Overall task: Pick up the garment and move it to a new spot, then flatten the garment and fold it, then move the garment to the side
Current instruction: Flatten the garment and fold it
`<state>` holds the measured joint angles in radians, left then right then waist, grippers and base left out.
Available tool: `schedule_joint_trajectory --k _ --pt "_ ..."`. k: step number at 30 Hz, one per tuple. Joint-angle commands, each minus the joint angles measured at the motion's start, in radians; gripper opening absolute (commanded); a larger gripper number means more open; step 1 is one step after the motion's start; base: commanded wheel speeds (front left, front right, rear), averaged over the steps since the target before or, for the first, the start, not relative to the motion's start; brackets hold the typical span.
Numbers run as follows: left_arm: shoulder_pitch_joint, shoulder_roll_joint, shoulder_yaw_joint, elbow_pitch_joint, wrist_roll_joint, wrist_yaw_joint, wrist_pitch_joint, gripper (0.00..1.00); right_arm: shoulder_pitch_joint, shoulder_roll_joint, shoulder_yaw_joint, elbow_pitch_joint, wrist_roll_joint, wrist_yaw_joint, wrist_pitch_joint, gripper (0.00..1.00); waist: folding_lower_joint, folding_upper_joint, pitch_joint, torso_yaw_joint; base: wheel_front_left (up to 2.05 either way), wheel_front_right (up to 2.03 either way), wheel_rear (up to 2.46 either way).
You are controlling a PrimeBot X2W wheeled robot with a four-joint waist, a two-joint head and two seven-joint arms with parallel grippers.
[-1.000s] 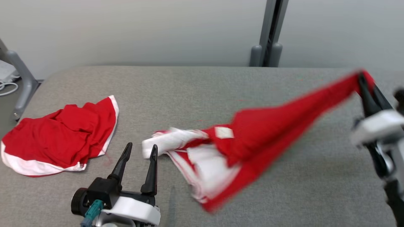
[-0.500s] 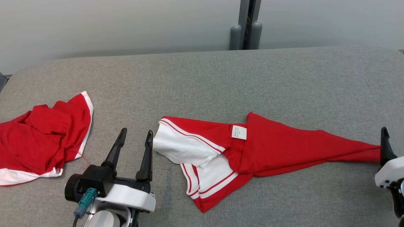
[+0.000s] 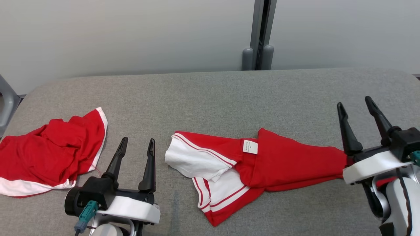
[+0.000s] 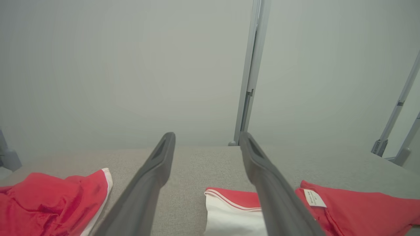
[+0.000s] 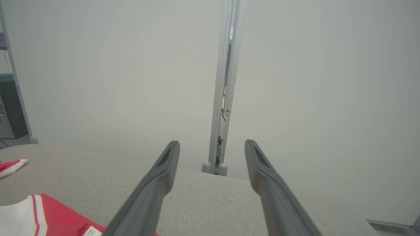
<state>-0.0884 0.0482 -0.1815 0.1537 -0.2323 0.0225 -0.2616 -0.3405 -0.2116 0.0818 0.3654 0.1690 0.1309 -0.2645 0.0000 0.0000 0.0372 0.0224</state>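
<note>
Letting go a moment ago, the right end effector now stands wide open and empty by the garment's right end. The garment lies long and bunched in the middle of the table. The left end effector is open too, near the white sleeve. The move looks done; flattening comes next.

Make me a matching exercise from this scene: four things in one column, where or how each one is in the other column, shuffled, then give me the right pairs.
Things:
1. crumpled garment
2. spread-out garment
3. white label
4. right gripper

Places or states:
A. open, holding nothing
B. bunched at the left end of the table
C. stretched across the table's middle toward the right
D. on red fabric, facing up

Pairs: 1-B, 2-C, 3-D, 4-A
</note>
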Motion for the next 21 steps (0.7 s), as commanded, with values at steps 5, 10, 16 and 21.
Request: schedule_joint_trajectory --k 5,10,16,21 --pt "0.016 0.004 0.0 -0.014 -0.005 0.007 -0.003 1.0 0.084 -0.003 0.075 -0.129 -0.023 0.0 -0.002 1.0 0.0 0.0 -0.019 0.013 0.0 0.0 0.0" --pt "0.038 0.004 -0.004 -0.014 -0.003 0.009 -0.003 1.0 0.163 0.03 0.098 -0.178 -0.016 0.0 -0.002 1.0 0.0 0.0 -0.029 0.017 0.0 0.0 0.0" --pt "0.046 0.004 -0.008 -0.003 0.004 0.006 -0.003 1.0 0.184 0.047 0.127 -0.184 -0.024 0.0 -0.002 1.0 0.0 0.0 -0.031 0.017 0.0 0.0 0.0" --pt "0.035 0.004 -0.019 0.0 0.001 0.003 -0.003 1.0 0.16 0.037 0.184 -0.179 -0.027 0.0 -0.002 1.0 0.0 0.0 -0.03 0.034 0.0 0.0 0.0"
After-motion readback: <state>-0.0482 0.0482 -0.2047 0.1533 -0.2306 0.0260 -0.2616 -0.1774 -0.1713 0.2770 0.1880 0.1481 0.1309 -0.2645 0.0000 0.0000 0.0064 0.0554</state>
